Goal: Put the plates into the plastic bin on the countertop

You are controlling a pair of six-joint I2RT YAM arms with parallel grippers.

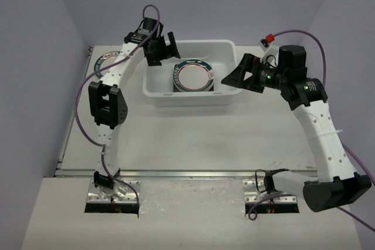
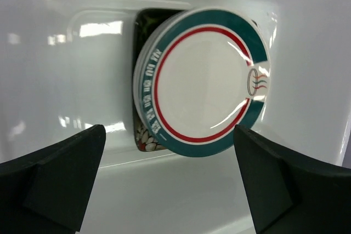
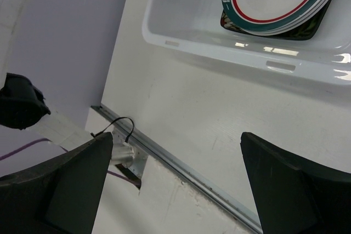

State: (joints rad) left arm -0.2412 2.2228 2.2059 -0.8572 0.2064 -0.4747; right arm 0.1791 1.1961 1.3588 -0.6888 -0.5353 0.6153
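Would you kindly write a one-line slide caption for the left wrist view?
Left gripper, fingers open, above the plastic bin holding round teal-rimmed plates stacked on a square black plate.

No legible words, brands or numbers are found. A small emblem [image 2: 256,82] of red and teal wavy lines is printed on the rim of the top round plate [image 2: 203,80]; no text is made out in it. A row of white character-like marks [image 2: 146,89] is printed on the teal rim of the same plate [image 2: 141,64]; they are too small and tilted to be read. Similar white marks are seen on the teal rim of a separate plate [image 1: 104,58] lying on the countertop [image 1: 205,139], partly hidden and also unreadable.
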